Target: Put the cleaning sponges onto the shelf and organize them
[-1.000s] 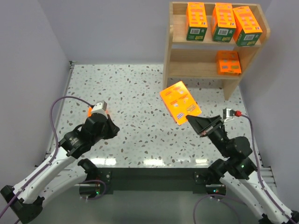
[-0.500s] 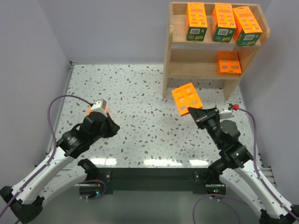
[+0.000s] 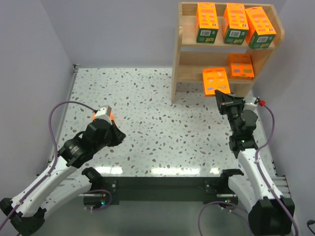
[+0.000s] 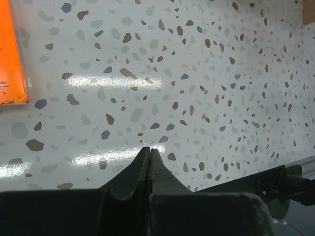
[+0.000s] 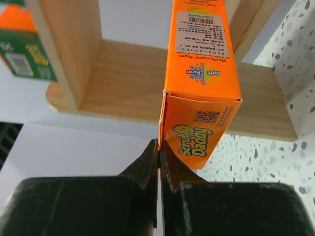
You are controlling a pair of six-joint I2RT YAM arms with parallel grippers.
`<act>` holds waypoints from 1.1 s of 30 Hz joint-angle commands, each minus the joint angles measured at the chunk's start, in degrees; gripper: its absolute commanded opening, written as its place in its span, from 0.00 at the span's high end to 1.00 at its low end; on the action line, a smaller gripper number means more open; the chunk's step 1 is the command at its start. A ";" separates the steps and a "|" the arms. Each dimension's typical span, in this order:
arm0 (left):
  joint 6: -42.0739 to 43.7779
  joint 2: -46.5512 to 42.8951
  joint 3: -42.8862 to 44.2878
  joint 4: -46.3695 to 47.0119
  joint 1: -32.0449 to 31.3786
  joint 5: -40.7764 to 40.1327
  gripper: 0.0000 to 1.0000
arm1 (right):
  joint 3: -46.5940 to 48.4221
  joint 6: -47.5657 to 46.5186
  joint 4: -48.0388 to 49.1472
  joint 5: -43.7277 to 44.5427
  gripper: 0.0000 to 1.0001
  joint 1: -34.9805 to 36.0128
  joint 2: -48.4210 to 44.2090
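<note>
Currently the right pincer (image 5: 158,143) is clamped on the near corner of one sponge pack (image 3: 215,80), which is held in the air just in front of the lower tier of the shelf (image 3: 176,59), at 9 o'clock of the stored pack (image 3: 240,65). The left pincer (image 4: 149,150) is closed and empty. Risk: the thin corner grip may let the pack pivot and catch the tier edge. Half a second earlier the pack hung over the desk (image 3: 147,98).

Reached forward with right gripper (image 3: 219,94), clamped on sponge pack (image 3: 215,80). Carried it from over mid-desk (image 3: 147,108) to just in front of lower tier of shelf (image 3: 175,64), left of stored pack (image 3: 240,66). Squared up from diagonal.
</note>
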 commanded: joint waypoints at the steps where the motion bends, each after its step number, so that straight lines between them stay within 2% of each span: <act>1: 0.86 -0.53 0.14 -0.57 0.14 0.33 1.00 | -0.43 7.22 19.79 -6.96 1.00 -3.98 8.11; 5: 0.95 -0.36 -0.56 -0.13 0.14 0.59 1.00 | 2.90 9.24 29.21 -8.45 1.00 -4.25 18.22; 9: 0.95 -0.27 -0.48 -0.31 0.14 0.41 1.00 | 5.90 9.51 32.74 -8.46 1.00 -4.25 24.74; 18: -0.28 -1.32 -1.97 -0.22 0.14 0.41 1.00 | 8.80 6.97 23.00 -1.69 1.00 -6.97 25.44; 21: -0.37 -0.97 -2.32 0.48 0.14 0.77 1.00 | 10.99 6.08 17.82 -2.48 1.00 -7.85 27.20; 33: -0.46 -0.71 -2.50 1.01 0.22 0.77 1.00 | 15.57 6.96 12.53 -6.43 1.00 -10.58 33.44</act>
